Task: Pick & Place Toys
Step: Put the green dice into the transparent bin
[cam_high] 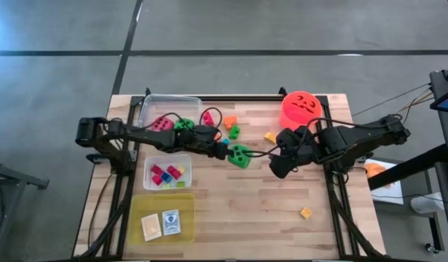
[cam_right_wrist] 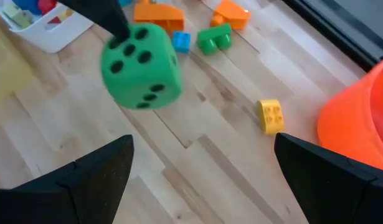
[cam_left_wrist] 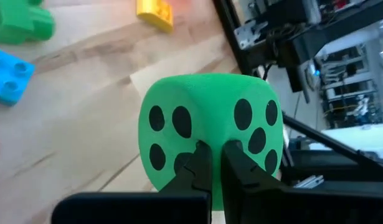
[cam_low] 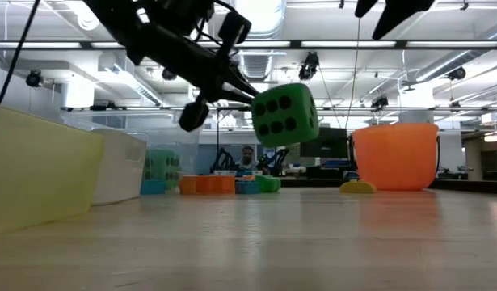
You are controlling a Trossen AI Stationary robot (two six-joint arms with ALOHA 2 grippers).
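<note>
pinching one corner of the green die [cam_high: 240,156] above the counter [cam_high: 253,211], your left end effector [cam_left_wrist: 211,163] could drop it; your right end effector [cam_right_wrist: 203,171] waits wide nearby.

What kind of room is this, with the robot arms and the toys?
Probably a robotics lab or workshop: a wooden table in a metal frame, bare concrete floor, ceiling strip lights, and more equipment at benches behind.

Overhead, table-level and both close wrist cameras share the green die [cam_high: 240,156].
</note>
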